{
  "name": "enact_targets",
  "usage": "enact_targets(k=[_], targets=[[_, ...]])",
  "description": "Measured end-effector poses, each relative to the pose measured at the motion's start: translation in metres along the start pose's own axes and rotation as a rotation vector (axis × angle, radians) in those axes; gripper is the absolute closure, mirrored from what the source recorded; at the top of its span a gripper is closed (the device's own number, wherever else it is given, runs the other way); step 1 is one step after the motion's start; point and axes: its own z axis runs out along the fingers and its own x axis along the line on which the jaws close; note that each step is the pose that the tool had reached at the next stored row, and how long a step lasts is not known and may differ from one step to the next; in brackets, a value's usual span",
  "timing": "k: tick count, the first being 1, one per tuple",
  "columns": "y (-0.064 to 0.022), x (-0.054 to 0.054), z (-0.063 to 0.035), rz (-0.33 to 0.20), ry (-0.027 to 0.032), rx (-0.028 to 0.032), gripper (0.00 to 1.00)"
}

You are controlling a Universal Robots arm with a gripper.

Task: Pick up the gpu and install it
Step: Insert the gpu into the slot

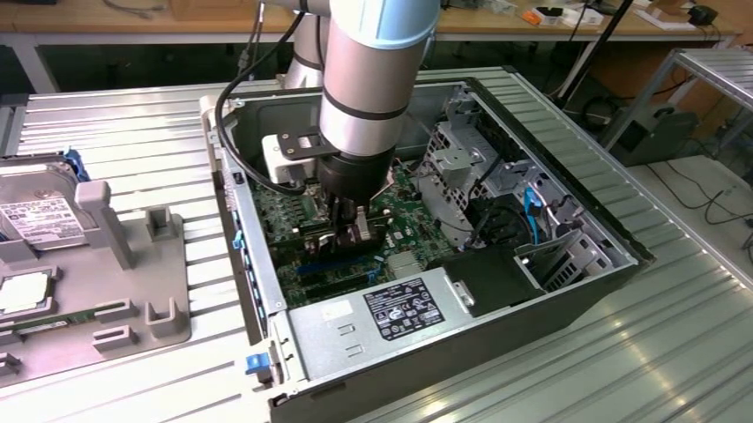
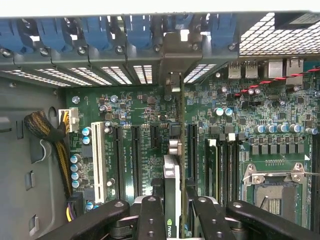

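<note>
Claw [image 2: 172, 212] clamped on gpu [image 2: 172, 190], card held edge-on above motherboard [image 2: 140, 115] slots inside the computer case [image 1: 588, 256].

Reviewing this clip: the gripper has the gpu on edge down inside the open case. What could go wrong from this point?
1. The gpu, held on edge by the gripper, could come down beside its slot and jam on the motherboard.
2. Its bracket end sits close to the rear slot openings; a slight tilt could catch it there.
3. The arm reaches deep into the case, so the cables near the drive cage could snag.
</note>
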Motion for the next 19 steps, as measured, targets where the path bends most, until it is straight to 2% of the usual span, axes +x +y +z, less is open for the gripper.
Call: enact_targets(k=[9,12,15,19], targets=[[0.0006,-0.0001,0.0046,0.0,0.0004,-0.0001,0.73],[0.0005,-0.0003,0.0058,0.0,-0.0021,0.001,0.73],[0.0006,-0.0001,0.0049,0.0,0.0001,-0.0001,0.73],[0.0006,-0.0001,0.0049,0.0,0.0001,-0.0001,0.73]])
